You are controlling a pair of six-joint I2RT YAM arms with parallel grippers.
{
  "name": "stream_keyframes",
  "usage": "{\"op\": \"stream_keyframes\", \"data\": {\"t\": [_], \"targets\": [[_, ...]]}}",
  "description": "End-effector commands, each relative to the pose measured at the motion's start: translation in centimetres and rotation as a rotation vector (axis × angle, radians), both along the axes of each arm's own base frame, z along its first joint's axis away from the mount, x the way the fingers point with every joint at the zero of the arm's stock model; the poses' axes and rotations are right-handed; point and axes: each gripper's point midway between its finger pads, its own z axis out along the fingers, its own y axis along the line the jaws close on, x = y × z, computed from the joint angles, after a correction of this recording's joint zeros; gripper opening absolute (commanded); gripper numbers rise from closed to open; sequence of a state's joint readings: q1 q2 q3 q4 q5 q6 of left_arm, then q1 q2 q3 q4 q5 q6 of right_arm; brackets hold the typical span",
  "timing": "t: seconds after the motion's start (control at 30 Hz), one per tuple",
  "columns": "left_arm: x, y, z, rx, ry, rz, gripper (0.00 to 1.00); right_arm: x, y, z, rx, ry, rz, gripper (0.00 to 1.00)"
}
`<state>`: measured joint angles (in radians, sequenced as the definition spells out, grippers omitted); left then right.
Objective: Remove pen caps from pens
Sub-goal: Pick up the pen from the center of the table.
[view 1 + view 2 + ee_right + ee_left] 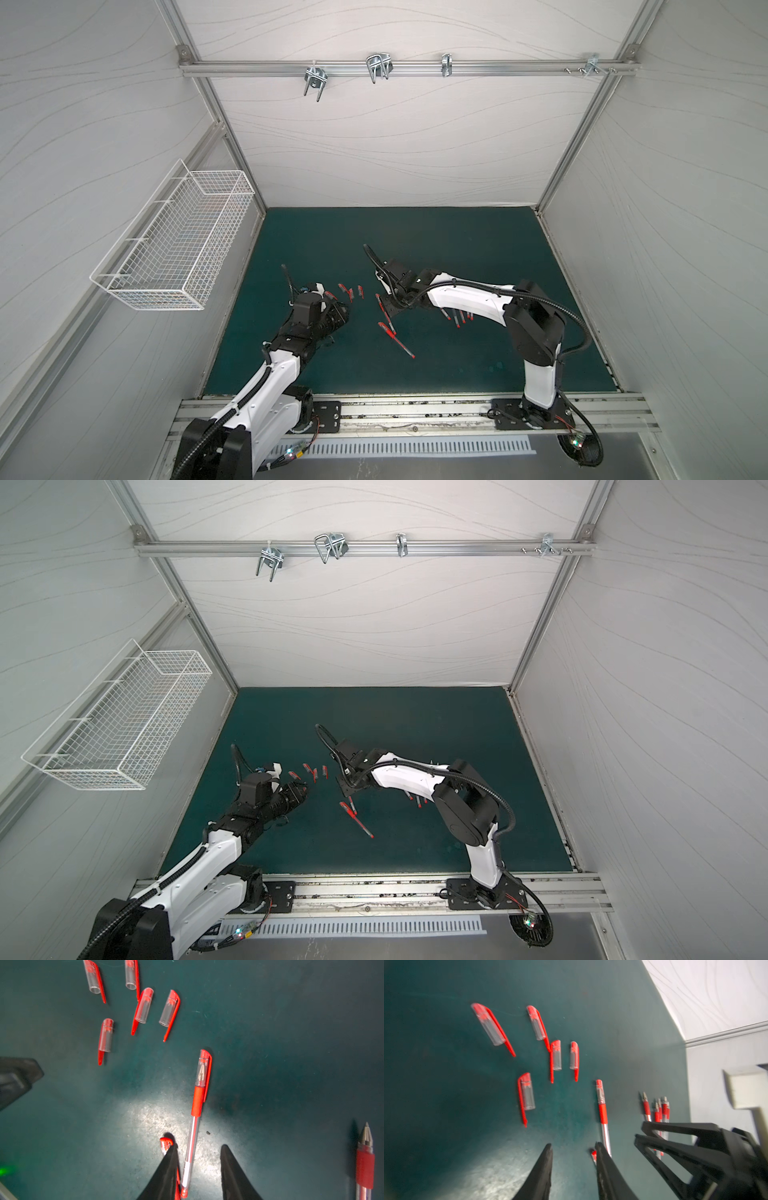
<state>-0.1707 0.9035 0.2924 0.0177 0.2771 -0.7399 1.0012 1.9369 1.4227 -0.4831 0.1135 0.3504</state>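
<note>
Fig. legend. Right tool point(199, 1169): jaws apart, straddling the barrel of a capped pen point(196, 1118) that lies flat on the desk point(291, 1043); nothing gripped yet. Left tool point(573, 1167): jaws apart, empty, near the same pen.

Task items: five loose caps point(527, 1095) lie in a cluster just beyond the pen's capped end. A second capped pen point(166, 1145) lies close against one right finger. Uncapped pens point(654, 1109) are grouped beside the right arm.

Risks (judged): closing may catch the second pen too, since it sits beside the finger; a thin round barrel may roll or slip out. The left tool's reach for the cap could scatter nearby loose caps.

Surroundings: wire basket point(174, 257) on the wall, clear of the work.
</note>
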Motion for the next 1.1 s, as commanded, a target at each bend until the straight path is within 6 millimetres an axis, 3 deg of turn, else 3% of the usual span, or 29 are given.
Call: {"op": "stream_keyframes", "data": {"t": [0.0,0.5,1.07], "targets": [[1.1,-0.9,2.4,-0.076,-0.094,-0.024,0.33,-0.3,-0.4,-1.1,-0.058,0.019,-0.009,0.35],[1.1,0.0,1.9,-0.043,-0.067,0.011,0.37,-0.8,0.4,-4.1,-0.104,0.071,0.014,0.34],[1.2,0.0,1.5,-0.037,-0.047,0.007,0.38,-1.5,0.3,-6.3,-0.172,0.085,0.020,0.21]]}}
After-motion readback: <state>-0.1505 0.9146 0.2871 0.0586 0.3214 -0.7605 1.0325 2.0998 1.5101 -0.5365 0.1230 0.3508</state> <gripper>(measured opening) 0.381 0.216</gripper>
